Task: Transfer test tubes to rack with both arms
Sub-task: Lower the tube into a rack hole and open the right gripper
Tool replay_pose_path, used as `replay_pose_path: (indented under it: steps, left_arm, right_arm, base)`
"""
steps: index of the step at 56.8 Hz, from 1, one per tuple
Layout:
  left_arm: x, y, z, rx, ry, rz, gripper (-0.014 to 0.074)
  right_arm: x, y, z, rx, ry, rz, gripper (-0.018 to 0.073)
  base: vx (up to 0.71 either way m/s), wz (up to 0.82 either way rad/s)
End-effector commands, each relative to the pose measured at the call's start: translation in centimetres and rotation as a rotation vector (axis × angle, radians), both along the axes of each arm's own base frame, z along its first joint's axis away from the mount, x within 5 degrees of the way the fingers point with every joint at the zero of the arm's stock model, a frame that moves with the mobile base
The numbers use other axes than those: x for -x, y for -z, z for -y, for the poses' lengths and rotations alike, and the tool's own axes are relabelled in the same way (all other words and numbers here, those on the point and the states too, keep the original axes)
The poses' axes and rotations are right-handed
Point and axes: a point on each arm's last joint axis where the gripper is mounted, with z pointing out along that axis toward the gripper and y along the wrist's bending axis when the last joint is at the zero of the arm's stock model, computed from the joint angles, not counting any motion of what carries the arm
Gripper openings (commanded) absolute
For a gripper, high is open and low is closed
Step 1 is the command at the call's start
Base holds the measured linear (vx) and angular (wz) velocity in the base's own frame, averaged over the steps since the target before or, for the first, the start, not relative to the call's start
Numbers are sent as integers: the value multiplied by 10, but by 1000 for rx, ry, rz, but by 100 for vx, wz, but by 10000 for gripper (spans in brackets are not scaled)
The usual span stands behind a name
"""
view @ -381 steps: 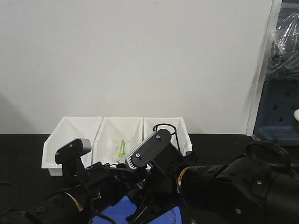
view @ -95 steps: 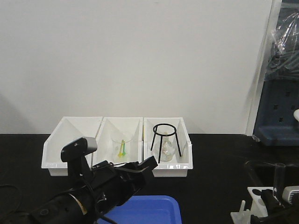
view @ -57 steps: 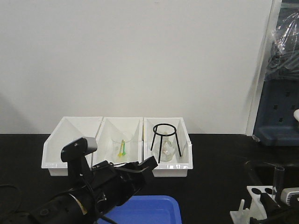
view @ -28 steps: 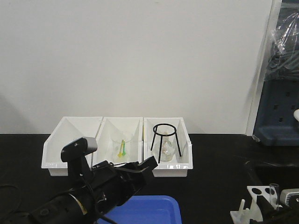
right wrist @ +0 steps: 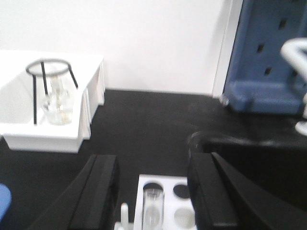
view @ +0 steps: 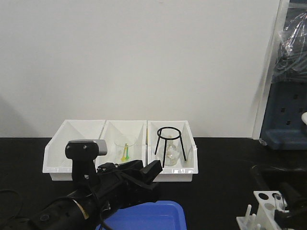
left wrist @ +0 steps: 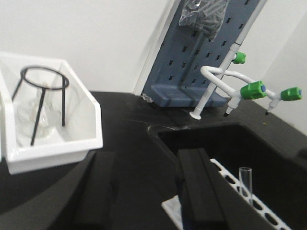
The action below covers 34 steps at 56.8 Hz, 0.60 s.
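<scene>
In the right wrist view one clear test tube (right wrist: 153,210) stands upright in a front hole of the white rack (right wrist: 180,207). My right gripper (right wrist: 153,160) is open, its black fingers (right wrist: 101,191) wide on either side of the tube and not touching it. In the left wrist view my left gripper (left wrist: 146,154) is open and empty above the black table. Past its right finger (left wrist: 196,189) shows the rack (left wrist: 224,174) with the tube (left wrist: 245,183) in it. From the front, the rack (view: 261,211) sits at the bottom right and the left arm (view: 103,196) at the bottom left.
Three white open-fronted bins (view: 76,143) line the back wall; the right one holds a black tripod ring (view: 170,143) over a glass flask. A blue tray (view: 153,215) lies under the left arm. A black sink (left wrist: 240,143) and green-handled taps (left wrist: 252,89) are on the right.
The tube went down into the rack and my right gripper let go of it. The right arm has left the middle for the rack. The left arm's grey module has turned.
</scene>
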Motion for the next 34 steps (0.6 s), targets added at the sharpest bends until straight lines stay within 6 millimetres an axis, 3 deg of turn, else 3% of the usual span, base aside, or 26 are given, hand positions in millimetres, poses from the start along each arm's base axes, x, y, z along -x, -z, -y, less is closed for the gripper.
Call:
replay_pose_path:
  steps: [1,9,16,22,34]
  left_arm:
    - [6,-43,-6,87,-8,216,398]
    - [19,-75,-22,60,-39,391,276]
    - [43,-109,-43,-8,-63,548,122]
    - [65,-130,-62,-44,-63,579,1]
    - [99,-140,-90,-140,-13,473,-6]
  right_arm:
    - [18,-52,2,19,10,144,411]
    - [55,-89,3,24,28,225,411]
    - [86,-101,3,26,39,263,411]
    - [105,-105,4,26,48,273,411]
    - [120,-106,4,22,51,302,409]
  base:
    - [0,0]
    - [0,0]
    - [0,0]
    - [0,0]
    - [0,0]
